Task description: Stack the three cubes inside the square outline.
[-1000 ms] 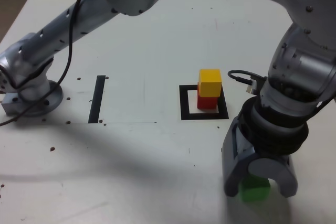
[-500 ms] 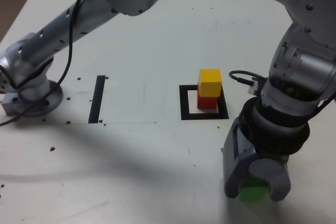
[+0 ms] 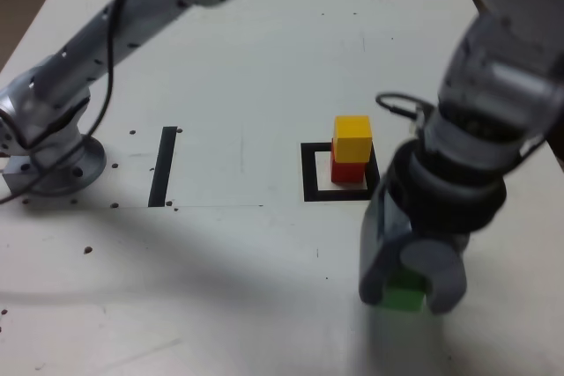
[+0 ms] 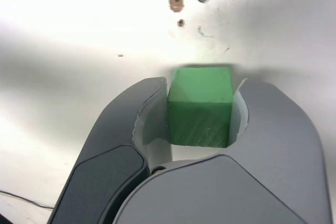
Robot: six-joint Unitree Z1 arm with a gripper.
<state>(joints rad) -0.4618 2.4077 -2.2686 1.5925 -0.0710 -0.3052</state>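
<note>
"Now, what has just changed in the exterior view?"

"The gripper [image 3: 408, 296] has narrowed onto the green cube [image 4: 200, 124] and shifted with it, from the lower right of the frame a little up and leftward. The arm [image 3: 502, 85] is blurred, which indicates motion."

"And the state of the tool?"

"Pinching: both curved fingers bear on opposite sides of the green cube. Whether its base clears the tabletop [image 3: 256, 261] cannot be told with certainty."

"What does this mean for the stack?"

"The last cube is probably in transit. Right of centre in the exterior view, the yellow cube [image 3: 352, 138] rests on the red cube [image 3: 348, 173], within the square outline [image 3: 309, 173]. The green one presumably goes on top, and a low approach could knock the pair."

"Materials and shapes?"

"Matte, sharp-edged cubes, the green one faintly scratched; smooth grey fingers with pale, concave inner faces; a white, pitted tabletop; a flat black outline and, left of centre, a straight black strip [image 3: 163, 166]."
</note>
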